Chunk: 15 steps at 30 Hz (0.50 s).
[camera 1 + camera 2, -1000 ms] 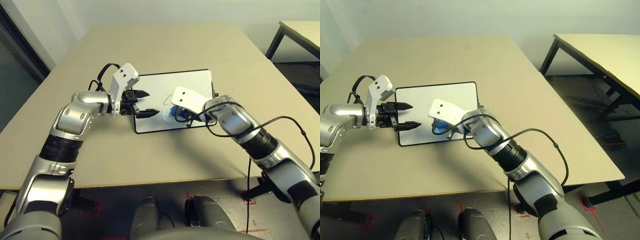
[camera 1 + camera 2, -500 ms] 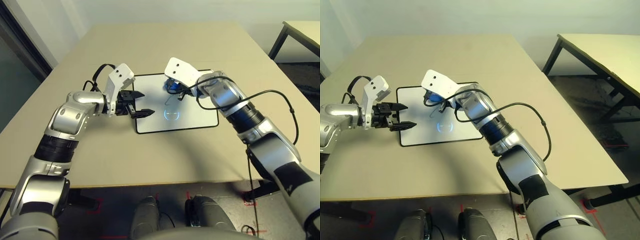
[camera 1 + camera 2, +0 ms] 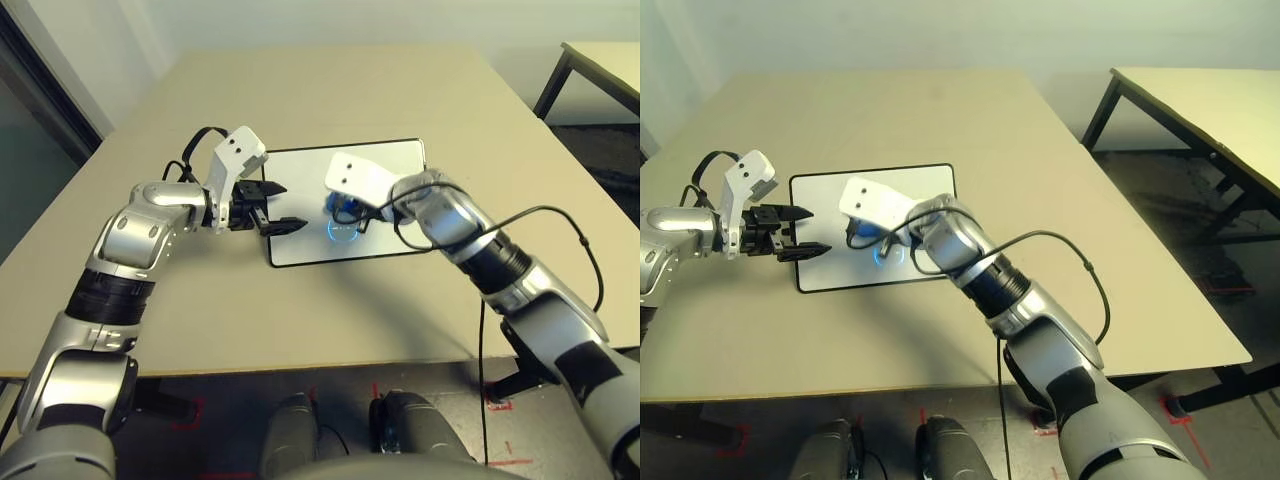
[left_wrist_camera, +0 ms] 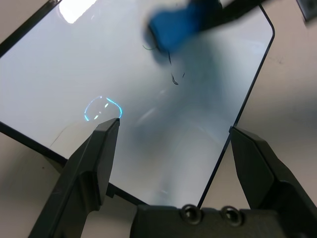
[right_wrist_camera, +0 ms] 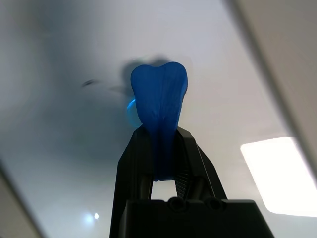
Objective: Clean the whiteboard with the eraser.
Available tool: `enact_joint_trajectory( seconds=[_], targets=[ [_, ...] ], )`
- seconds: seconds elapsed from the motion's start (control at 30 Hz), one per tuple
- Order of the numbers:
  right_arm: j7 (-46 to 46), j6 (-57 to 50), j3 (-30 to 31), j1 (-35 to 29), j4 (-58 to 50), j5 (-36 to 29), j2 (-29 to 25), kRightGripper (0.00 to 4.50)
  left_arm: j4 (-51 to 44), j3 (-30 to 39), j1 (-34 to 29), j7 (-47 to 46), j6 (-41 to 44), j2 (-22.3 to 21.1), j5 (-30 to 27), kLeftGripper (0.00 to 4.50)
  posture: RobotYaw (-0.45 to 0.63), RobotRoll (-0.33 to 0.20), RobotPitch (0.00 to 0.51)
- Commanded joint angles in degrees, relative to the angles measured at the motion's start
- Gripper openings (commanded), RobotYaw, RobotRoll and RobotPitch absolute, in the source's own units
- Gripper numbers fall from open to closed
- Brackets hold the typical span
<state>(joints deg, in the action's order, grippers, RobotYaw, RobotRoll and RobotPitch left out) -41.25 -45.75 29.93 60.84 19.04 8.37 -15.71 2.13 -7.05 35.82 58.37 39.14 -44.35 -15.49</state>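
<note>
Whiteboard [image 3: 375, 175] lies flat mid-table [image 3: 330, 90], black-framed. Judgement: rigid, light and slick, so it can skate under a wipe; best steadied at the frame edge, not the face.

Left eye view: right gripper [image 3: 347, 210] is over the board's middle, blue eraser [image 3: 340, 208] pinched in it. Left gripper [image 3: 276, 205] sits at the board's left edge, fingers spread, nothing between them.

Right eye view: same layout. Eraser's exact contact with the surface is hard to read here, looks at or just above it.

Left wrist view: left fingers [image 4: 94, 163] stand wide apart, straddling a board corner, holding nothing. Thin dark scribbles [image 4: 174, 79] remain on the board just beside the blurred eraser.

Right wrist view: right jaws are closed on the eraser's rear end, and the block bulges and folds between them. Judgement: soft, compressible foam, light; the grip is deep enough, but the free front end will flex, so press lightly. Faint mark [image 5: 90, 83] sits beside the tip.
</note>
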Motion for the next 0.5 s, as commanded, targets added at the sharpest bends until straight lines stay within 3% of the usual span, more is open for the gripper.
enact_joint_trajectory(
  seconds=[0.03,0.3,0.5],
  targets=[
    [0.04,0.99,-0.88,0.36,1.23,0.41,0.81,0.57,-1.11,0.14,-0.02,0.03,0.76,-0.42,0.05,4.5,-0.01,0.0,0.046],
    [-5.63,-7.03,6.06,-9.0,-16.71,0.66,-2.57,0.57,-1.45,0.2,-0.01,-0.02,1.32,-0.42,0.04,4.5,-0.01,0.0,0.05],
    [-4.97,-5.78,5.32,-7.4,-13.31,1.27,-2.2,0.57,-1.0,0.0,0.47,0.03,1.13,-0.1,0.15,4.5,-0.02,0.0,0.05]
  ],
)
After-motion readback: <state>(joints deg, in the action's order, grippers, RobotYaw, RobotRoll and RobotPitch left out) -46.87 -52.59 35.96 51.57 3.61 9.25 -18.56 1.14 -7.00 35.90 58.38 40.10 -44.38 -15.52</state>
